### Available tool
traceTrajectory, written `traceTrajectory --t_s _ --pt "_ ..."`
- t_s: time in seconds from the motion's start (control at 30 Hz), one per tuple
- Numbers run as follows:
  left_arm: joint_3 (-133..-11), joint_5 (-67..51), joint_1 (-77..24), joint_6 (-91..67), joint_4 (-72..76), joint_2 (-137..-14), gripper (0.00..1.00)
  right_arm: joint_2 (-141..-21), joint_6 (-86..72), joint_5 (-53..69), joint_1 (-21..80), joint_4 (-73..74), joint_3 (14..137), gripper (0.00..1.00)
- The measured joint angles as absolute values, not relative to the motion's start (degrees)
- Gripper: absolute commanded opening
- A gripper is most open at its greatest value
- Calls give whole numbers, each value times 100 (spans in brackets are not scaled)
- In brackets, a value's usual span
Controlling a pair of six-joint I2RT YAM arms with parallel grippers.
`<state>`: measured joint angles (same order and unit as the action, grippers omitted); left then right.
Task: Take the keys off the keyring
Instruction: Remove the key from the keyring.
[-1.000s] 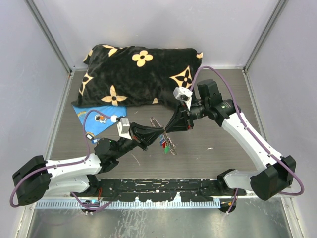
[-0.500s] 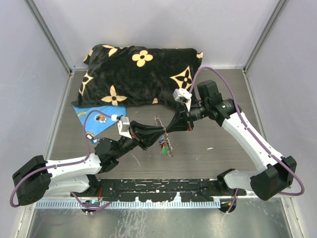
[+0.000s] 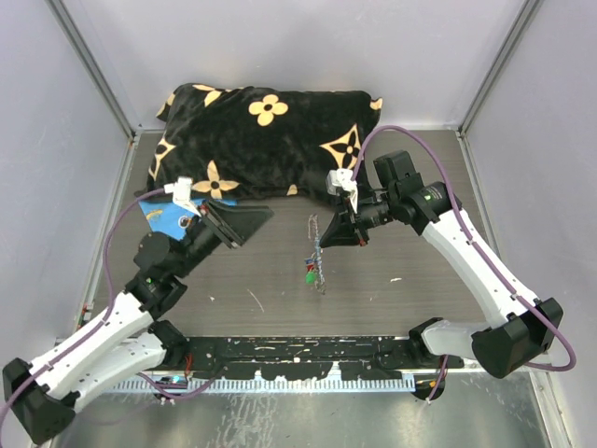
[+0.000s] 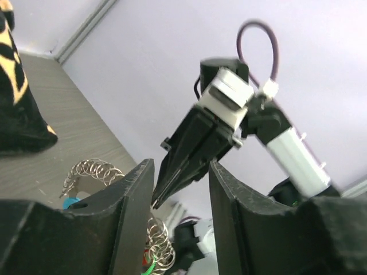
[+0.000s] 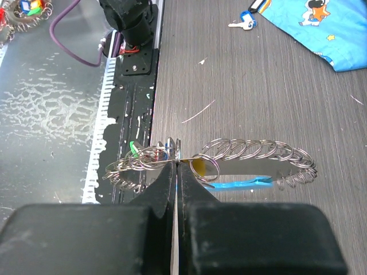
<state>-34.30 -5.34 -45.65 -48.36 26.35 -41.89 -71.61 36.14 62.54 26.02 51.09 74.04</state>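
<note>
Since only my right gripper (image 5: 175, 166) is clamped on the keyring (image 5: 252, 152), dangling over the table (image 3: 420, 289) with the keys (image 3: 309, 273) bunched low, and my left gripper (image 3: 254, 217) stands parted well aside, I fear that pinch slipping and everything dropping.

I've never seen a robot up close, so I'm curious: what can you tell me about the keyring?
The keyring is a loop of many small silvery wire rings linked like a chain, metal by its look, with one light-blue curved section. The right gripper is shut on it beside the tiny coloured keys, holding it over the table. The left gripper is apart from it.
</note>
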Motion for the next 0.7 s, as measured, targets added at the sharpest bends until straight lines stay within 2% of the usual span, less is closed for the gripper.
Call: traceTrajectory --t_s 0.07,0.13,0.17,0.4,0.7 --pt "-3479 -1072 -3892 -5806 2633 -4344 32 -7161 3614 6241 2600 5137 7406 1" --pt "-3454 -1678 -3328 -6895 2899 -4731 4 -7161 3614 6239 2593 5159 7406 1" --pt "-3428 -1896 -3164 -7369 3114 -4954 1 -7161 3614 6241 2576 5164 7406 1" --pt "-3164 -3028 -2895 -10224 5061 -6919 0 -7161 3612 6246 2530 5172 7406 1" --pt "-3114 -3179 -2888 -11684 6794 -7284 0 -7159 3590 6322 2462 5124 7404 1"
